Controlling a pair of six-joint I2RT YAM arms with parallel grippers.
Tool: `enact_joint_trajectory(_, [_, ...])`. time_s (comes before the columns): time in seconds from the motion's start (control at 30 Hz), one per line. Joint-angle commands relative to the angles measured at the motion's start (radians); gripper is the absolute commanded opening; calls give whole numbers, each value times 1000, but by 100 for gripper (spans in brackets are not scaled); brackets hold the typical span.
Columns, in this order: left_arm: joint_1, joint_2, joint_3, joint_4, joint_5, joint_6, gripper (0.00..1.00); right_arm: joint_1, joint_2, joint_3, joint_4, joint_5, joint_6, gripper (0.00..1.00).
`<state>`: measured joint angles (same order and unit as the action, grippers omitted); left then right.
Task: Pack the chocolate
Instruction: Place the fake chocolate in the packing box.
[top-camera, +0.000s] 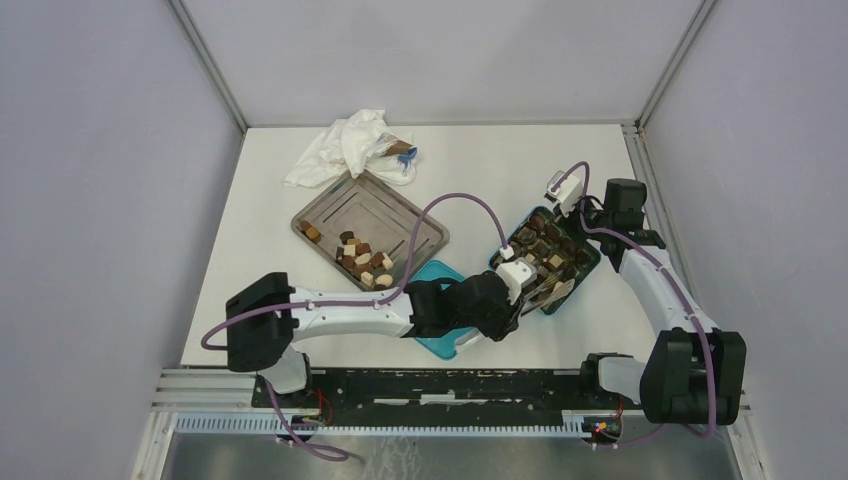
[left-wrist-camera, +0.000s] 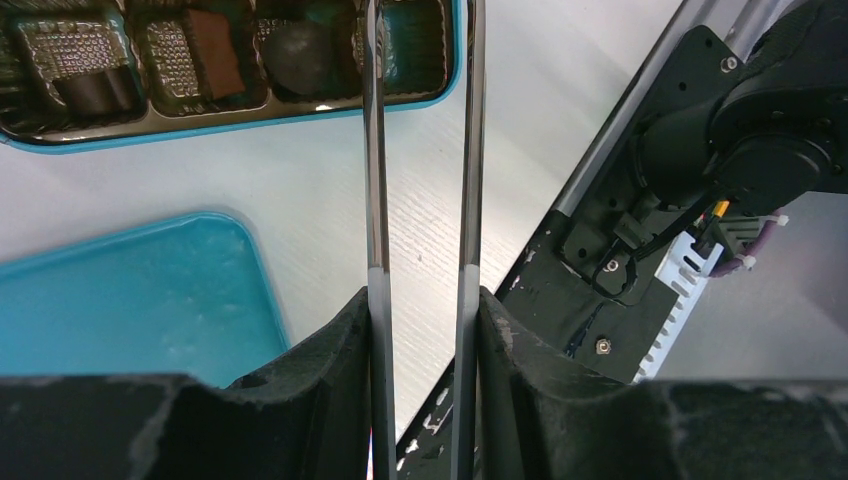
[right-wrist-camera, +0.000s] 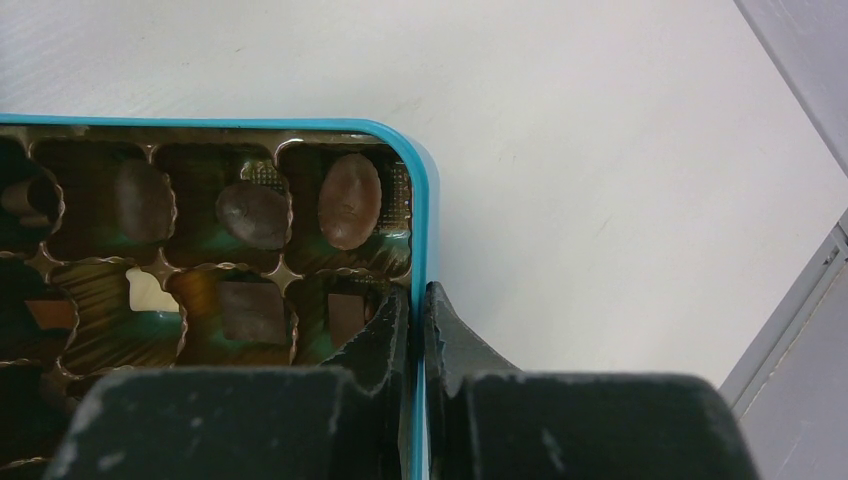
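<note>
The teal box (top-camera: 592, 262) lies at the right, its brown insert filled with chocolate (top-camera: 545, 245). More chocolate (top-camera: 362, 258) lies loose on the metal tray (top-camera: 350, 205). My left gripper (top-camera: 522, 300) is shut on metal tongs (top-camera: 552, 290). In the left wrist view the tongs (left-wrist-camera: 375, 150) run from that gripper (left-wrist-camera: 422, 300) out over a corner cell of the box (left-wrist-camera: 250, 125), beside a dark round piece (left-wrist-camera: 300, 55); nothing shows between the blades. My right gripper (top-camera: 585, 232) is shut on the box's side wall (right-wrist-camera: 425, 200), one finger inside and one outside (right-wrist-camera: 418, 300), near an oval piece (right-wrist-camera: 350, 200).
The teal lid (top-camera: 440, 345) lies upside down under my left forearm, also in the left wrist view (left-wrist-camera: 120, 300). A crumpled white wrapping (top-camera: 345, 145) with a blue and brown packet (top-camera: 400, 155) sits behind the tray. The black base rail (top-camera: 420, 385) runs along the near edge.
</note>
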<state>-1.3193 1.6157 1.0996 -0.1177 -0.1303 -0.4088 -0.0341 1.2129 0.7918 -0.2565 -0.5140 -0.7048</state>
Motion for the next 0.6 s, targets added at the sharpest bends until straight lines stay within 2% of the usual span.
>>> enact_joint_trajectory(0.0, [-5,20,80,46,-32,71,7,3,-1,32,51,-29,-1,0])
enact_joint_trajectory(0.1, [-6,50,105,30,-35,77,10,3,-1,32,50,-31,-1,0])
enact_joint_trajectory(0.3, [-6,91,135,4,-60,72,24,3,1,32,49,-34,-1,0])
enact_joint_trajectory(0.57, [-6,111,155,-31,-92,74,33,3,6,34,44,-35,-4,0])
